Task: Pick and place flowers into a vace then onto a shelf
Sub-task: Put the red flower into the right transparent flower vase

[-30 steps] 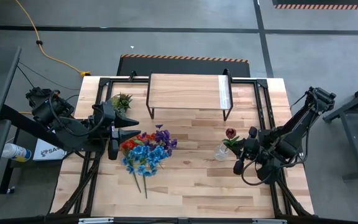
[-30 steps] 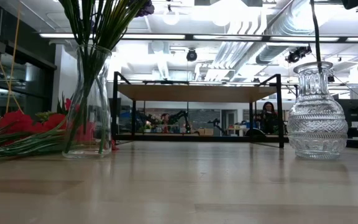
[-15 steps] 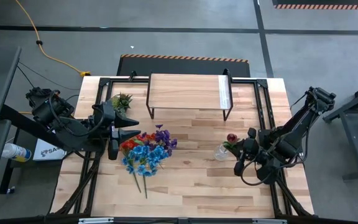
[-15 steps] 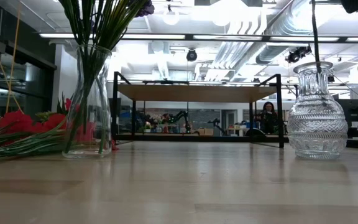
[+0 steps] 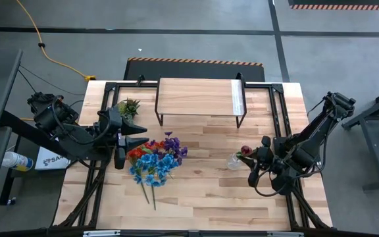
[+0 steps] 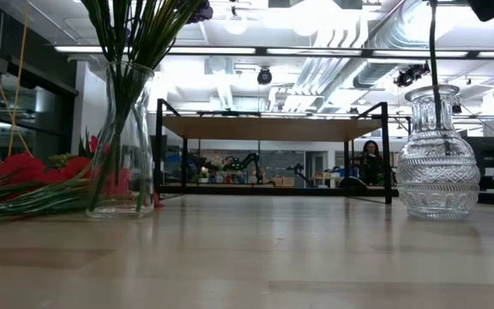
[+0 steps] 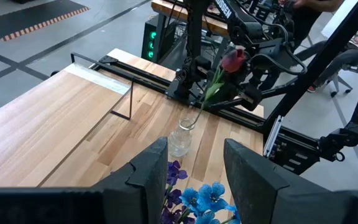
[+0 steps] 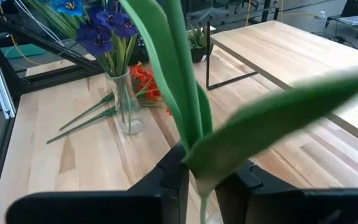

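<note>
Red-bloomed flower loose between right gripper's parting fingers, stem down in clear vase. Left gripper parted, empty, beside flower bunch. Shelf bare behind.

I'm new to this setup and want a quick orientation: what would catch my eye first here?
Probably the bunch of red, blue and purple flowers left of the table's middle, some standing in a glass vase, others lying beside it, with the left gripper right next to them. On the right, the right gripper is letting go of a single red flower with its stem in a small clear vase. The shelf stands at the far edge.
</note>
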